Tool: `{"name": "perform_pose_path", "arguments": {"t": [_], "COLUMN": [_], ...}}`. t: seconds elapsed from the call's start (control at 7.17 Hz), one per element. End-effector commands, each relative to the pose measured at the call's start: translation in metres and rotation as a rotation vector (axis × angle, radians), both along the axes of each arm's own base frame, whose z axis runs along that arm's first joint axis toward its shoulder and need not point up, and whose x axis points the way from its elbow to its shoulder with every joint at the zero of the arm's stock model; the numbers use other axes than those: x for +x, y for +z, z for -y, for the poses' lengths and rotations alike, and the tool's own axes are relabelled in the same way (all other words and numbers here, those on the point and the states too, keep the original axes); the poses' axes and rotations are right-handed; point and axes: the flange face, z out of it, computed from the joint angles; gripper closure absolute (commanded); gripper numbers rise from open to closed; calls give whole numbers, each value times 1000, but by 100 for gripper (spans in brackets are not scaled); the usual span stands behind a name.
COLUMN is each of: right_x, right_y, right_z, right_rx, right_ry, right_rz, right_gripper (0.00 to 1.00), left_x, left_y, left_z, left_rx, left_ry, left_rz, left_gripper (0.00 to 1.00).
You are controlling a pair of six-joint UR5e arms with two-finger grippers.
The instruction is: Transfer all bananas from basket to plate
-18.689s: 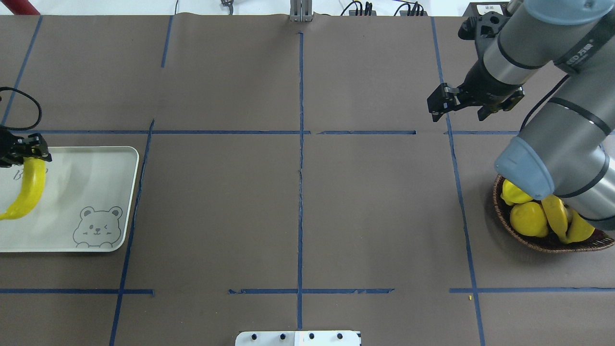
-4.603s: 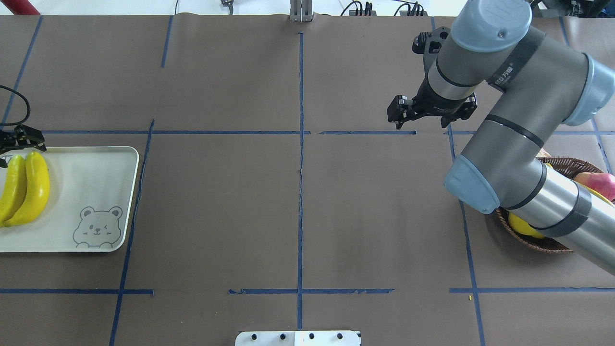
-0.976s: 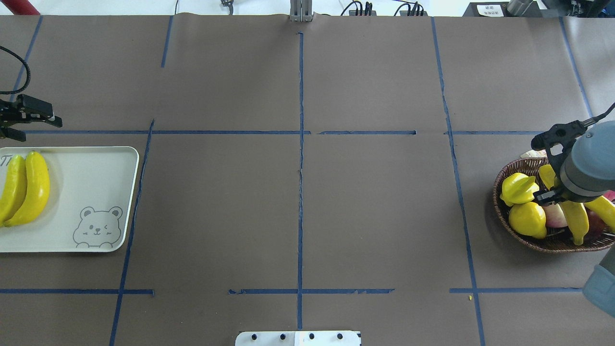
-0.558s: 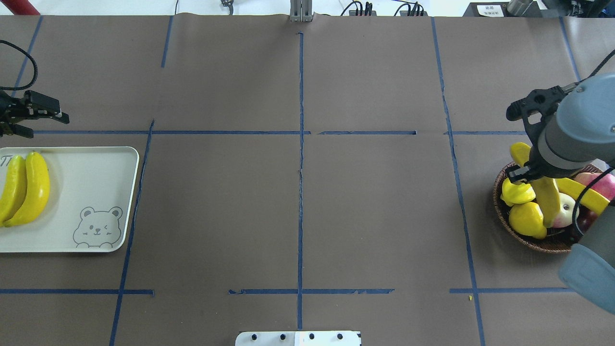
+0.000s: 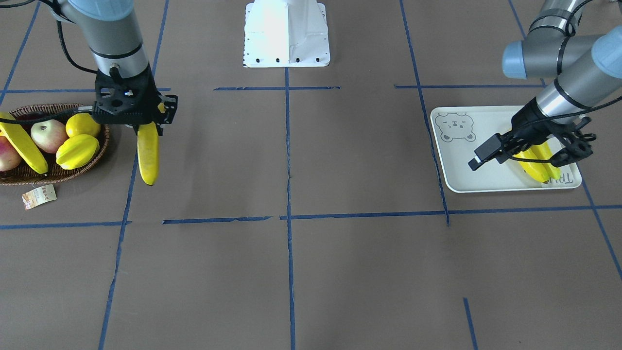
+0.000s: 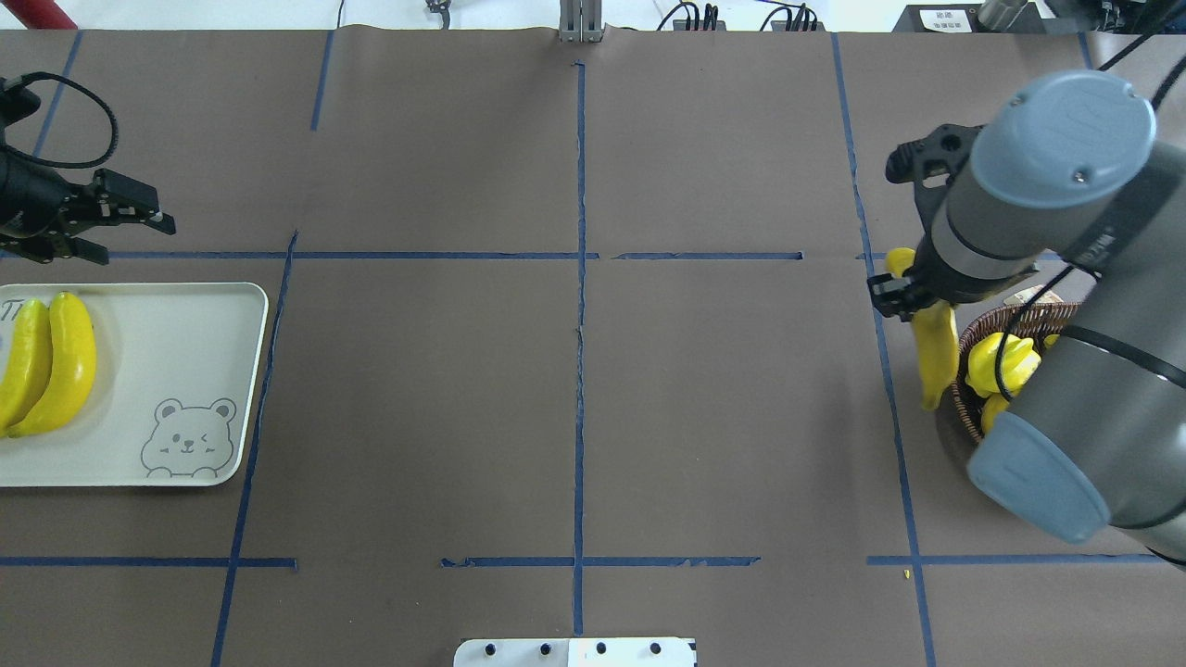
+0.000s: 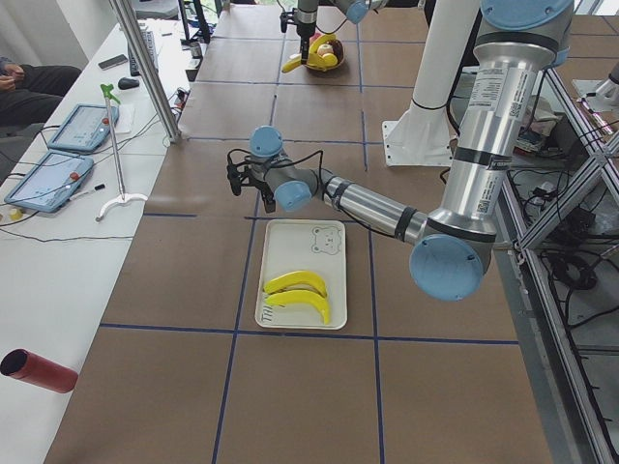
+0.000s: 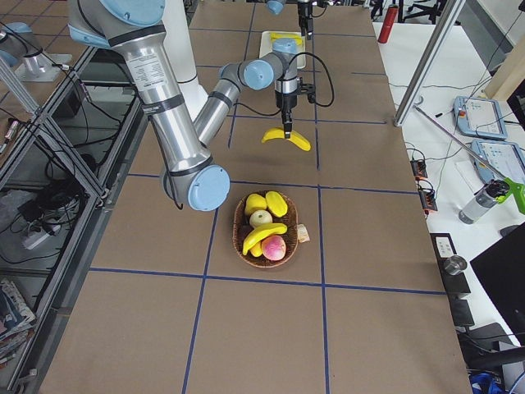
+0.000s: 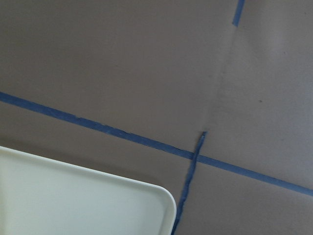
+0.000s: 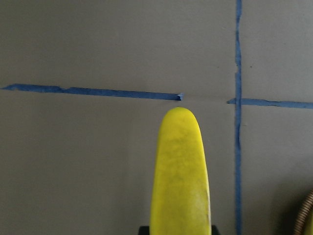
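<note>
Got 1 banana (image 5: 147, 155) clamped in right pincer (image 5: 146, 125), hanging tip-down just outside the basket (image 5: 99, 148) rim, over bare counter (image 6: 574, 398). Seeing left pincer (image 6: 130, 232) spread open & empty near far edge of the plate (image 6: 185, 324). Counting 2 bananas (image 6: 51, 361) side by side at its outer end, 1 other banana (image 5: 22, 146) in basket. Wide open middle btwn.

Little reads clearly. Grey lettering on the plate (image 6: 185, 306), far left, starts with "T" and is cut off. Print on the right arm's strap (image 6: 1101, 246) and the basket (image 5: 29, 179)'s paper tag (image 5: 39, 196) is too small.
</note>
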Motion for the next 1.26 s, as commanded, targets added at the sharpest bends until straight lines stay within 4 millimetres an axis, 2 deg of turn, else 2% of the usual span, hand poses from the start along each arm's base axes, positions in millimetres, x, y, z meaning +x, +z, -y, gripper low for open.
{"name": "perform_pose_path", "arguments": {"t": [0.0,0.28,0.42,0.56,0.7,0.84,0.98,1.12], "right_x": [-65,-107,-123,-139,-154,-163,-166,-167], "right_y": [6,4,-1,-21,-45,-59,-65,-69], "right_z": [17,4,-3,-7,-15,-25,-35,-41], "right_rx": [1,-28,-44,-57,-65,-75,-82,-86], "right_ry": [94,137,143,146,178,193,205,217], "right_rz": [289,543,646,705,739,782,839,880], "right_gripper": [98,97,97,97,97,97,97,97], "left_x": [41,90,104,127,143,155,165,176], "left_y": [-58,-111,-132,-154,-173,-193,-202,-199], "left_z": [4,0,3,-4,3,15,18,13], "left_rx": [-32,-103,-109,-96,-87,-146,-185,-189], "left_ry": [-2,5,-29,-60,-119,-155,-165,-155], "left_rz": [-71,-137,-155,-166,-175,-201,-213,-211], "left_gripper": [0,0,0,0,0,1,1,1]}}
